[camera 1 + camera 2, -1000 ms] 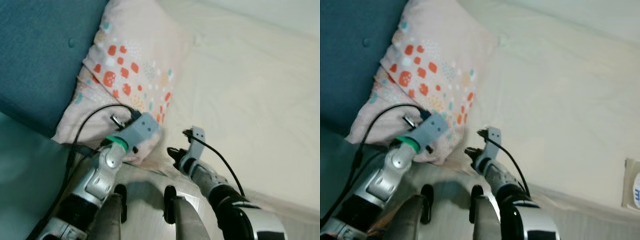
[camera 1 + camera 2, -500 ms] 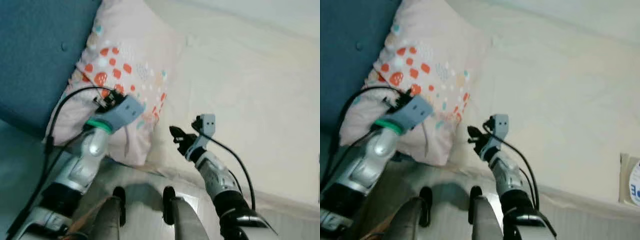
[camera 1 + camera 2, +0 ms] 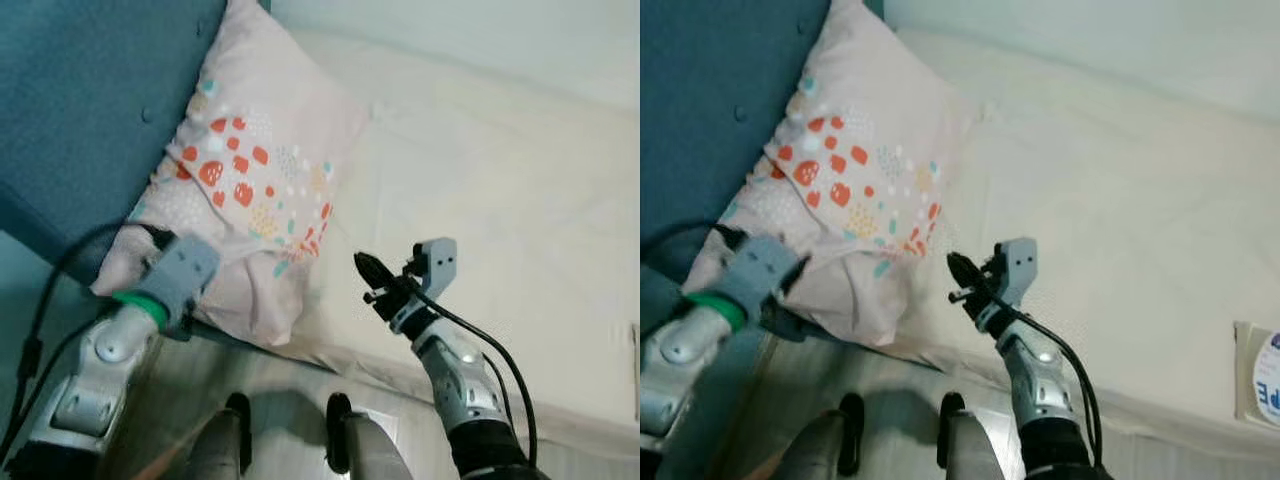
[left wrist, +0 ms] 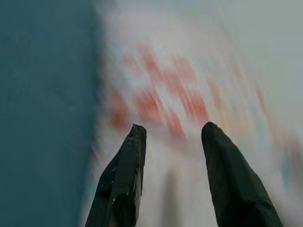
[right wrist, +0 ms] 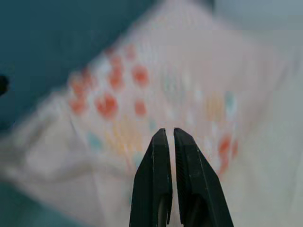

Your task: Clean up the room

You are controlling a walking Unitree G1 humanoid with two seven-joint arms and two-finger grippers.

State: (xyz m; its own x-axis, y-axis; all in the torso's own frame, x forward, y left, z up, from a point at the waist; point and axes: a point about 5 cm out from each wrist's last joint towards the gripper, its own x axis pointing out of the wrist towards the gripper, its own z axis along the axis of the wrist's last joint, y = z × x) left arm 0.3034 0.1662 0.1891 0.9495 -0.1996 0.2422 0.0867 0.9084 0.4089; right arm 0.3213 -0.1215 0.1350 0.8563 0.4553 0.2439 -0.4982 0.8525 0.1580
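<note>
Both arms have drawn back off the pillow (image 3: 262,190), which leans on the blue headboard (image 3: 80,110) at the bed (image 3: 500,200) head: left gripper (image 4: 171,135) fingers spread near its lower corner, right gripper (image 5: 169,134) pinched closed, empty, just beside it; pillow-straightening apparently finishing, next another target

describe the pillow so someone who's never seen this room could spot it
Start at the teal headboard at the end of the cream bed. The pillow leans against it at the mattress edge, between the left gripper and right gripper. It is pale pink with red-orange and teal spots, the sole patterned thing there.
</note>
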